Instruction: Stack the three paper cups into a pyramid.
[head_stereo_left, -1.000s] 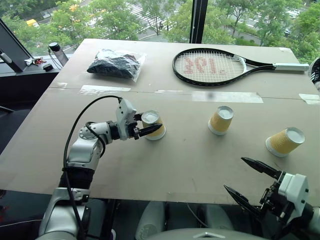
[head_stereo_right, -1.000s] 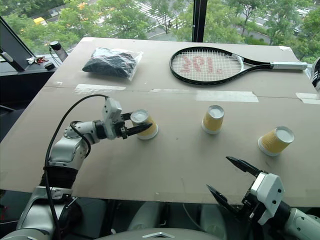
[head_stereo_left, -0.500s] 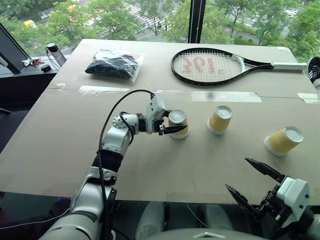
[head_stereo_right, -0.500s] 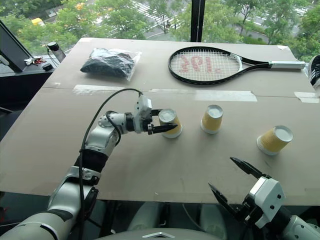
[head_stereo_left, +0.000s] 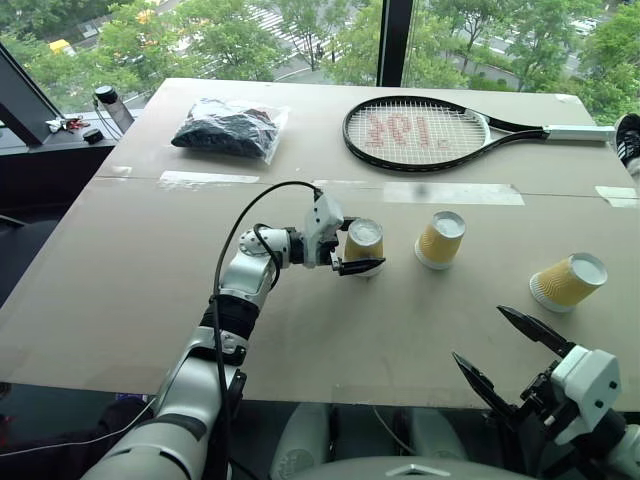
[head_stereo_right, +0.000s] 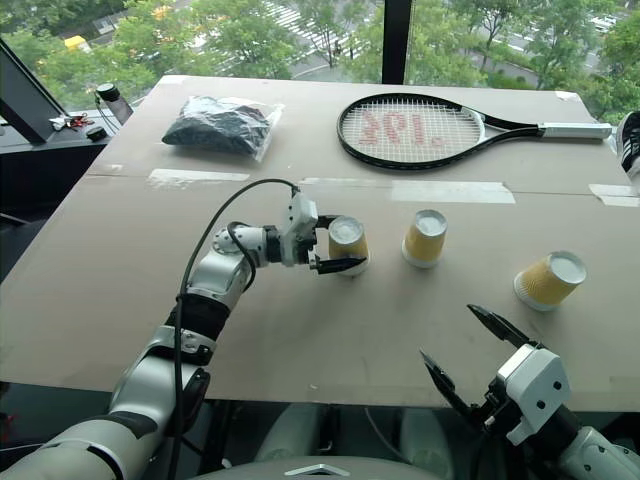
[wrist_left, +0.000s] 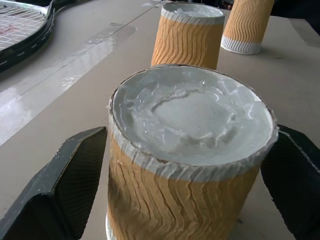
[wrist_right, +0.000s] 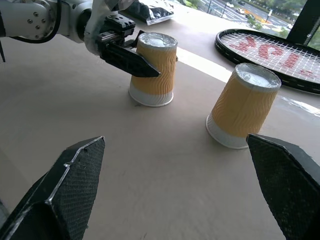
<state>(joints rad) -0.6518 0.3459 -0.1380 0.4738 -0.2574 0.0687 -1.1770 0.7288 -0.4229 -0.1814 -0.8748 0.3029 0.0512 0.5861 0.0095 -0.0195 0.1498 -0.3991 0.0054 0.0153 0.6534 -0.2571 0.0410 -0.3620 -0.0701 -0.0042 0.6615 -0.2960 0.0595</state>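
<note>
On the table (head_stereo_left: 120, 270), a paper cup (head_stereo_left: 364, 243) stands between the left jaws, untouched.

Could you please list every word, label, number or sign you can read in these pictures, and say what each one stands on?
Red marking on the strings of the tennis racket: too indistinct to read as letters or figures.
The three paper cups: no print, just plain ribbed sides.
Clear bag of dark contents: no legible label.
Nothing else carries readable text.
</note>
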